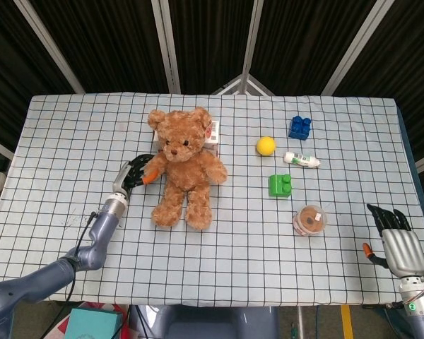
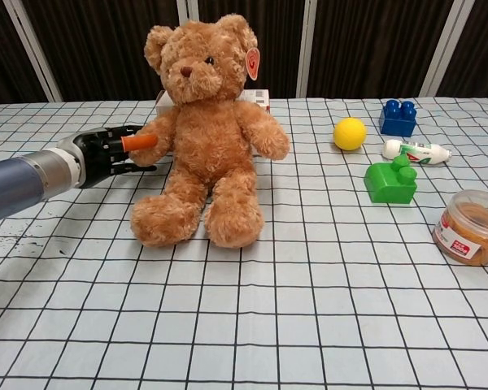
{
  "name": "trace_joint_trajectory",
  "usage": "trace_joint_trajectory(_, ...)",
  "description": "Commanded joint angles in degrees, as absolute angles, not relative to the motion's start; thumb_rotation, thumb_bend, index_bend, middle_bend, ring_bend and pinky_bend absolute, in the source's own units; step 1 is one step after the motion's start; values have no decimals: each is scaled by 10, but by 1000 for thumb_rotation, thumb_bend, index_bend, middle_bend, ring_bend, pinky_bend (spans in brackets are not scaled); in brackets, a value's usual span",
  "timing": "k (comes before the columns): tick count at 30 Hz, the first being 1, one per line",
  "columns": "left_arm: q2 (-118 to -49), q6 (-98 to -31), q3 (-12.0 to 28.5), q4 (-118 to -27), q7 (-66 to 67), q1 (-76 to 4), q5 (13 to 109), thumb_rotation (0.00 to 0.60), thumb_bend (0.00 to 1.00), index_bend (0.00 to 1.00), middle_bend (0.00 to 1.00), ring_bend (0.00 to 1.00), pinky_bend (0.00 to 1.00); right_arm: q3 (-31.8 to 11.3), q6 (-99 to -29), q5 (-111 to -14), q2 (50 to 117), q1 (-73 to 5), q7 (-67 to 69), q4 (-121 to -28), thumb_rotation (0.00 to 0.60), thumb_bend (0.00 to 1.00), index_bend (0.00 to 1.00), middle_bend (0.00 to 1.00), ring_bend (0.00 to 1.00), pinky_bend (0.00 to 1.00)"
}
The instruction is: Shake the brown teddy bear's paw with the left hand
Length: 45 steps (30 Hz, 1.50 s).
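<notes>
The brown teddy bear [image 1: 181,161] [image 2: 203,130] sits upright on the checked table, left of centre, leaning slightly toward my left side. My left hand [image 1: 132,174] [image 2: 107,153] grips the paw [image 2: 152,134] nearest it, with the orange-tipped thumb lying over the paw and the dark fingers wrapped beneath. My right hand [image 1: 397,241] rests at the table's front right edge, far from the bear, fingers straight and apart with nothing in them. It does not show in the chest view.
A white box [image 2: 257,97] stands behind the bear. To the right lie a yellow ball [image 1: 266,146], a blue brick [image 1: 299,127], a white tube [image 1: 302,160], a green brick [image 1: 280,185] and a small lidded jar [image 1: 310,219].
</notes>
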<state>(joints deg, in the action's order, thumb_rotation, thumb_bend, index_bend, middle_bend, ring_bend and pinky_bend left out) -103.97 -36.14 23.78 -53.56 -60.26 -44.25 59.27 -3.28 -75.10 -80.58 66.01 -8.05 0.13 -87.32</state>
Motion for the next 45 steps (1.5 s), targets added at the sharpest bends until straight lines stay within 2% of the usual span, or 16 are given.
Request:
trace_joint_trajectory(1, -1041, -360, 245, -539, -590, -443, 585, 600, 481, 354, 410, 154, 300, -33, -749, -806, 660, -81, 3, -873, 600, 367, 49, 137, 128, 72)
trace_joint_trajectory(15, -1048, -367, 274, -550, -505, -440, 523, 600, 626, 483, 550, 217, 340, -31, -749, -806, 657, -81, 7, -875, 600, 367, 49, 136, 128, 72)
trace_joint_trajectory(27, -1049, -381, 282, -577, -442, -439, 500, 600, 644, 478, 529, 215, 341, -31, -747, -805, 656, -81, 9, -876, 600, 367, 48, 137, 128, 72)
trace_joint_trajectory(36, -1062, -373, 280, -552, -391, -444, 471, 600, 645, 463, 522, 203, 341, -30, -750, -808, 654, -80, 9, -879, 600, 366, 48, 136, 128, 72)
trace_joint_trajectory(45, -1042, -422, 296, -622, -352, -439, 485, 600, 642, 463, 521, 203, 341, -30, -746, -807, 655, -82, 7, -878, 600, 367, 49, 136, 128, 72)
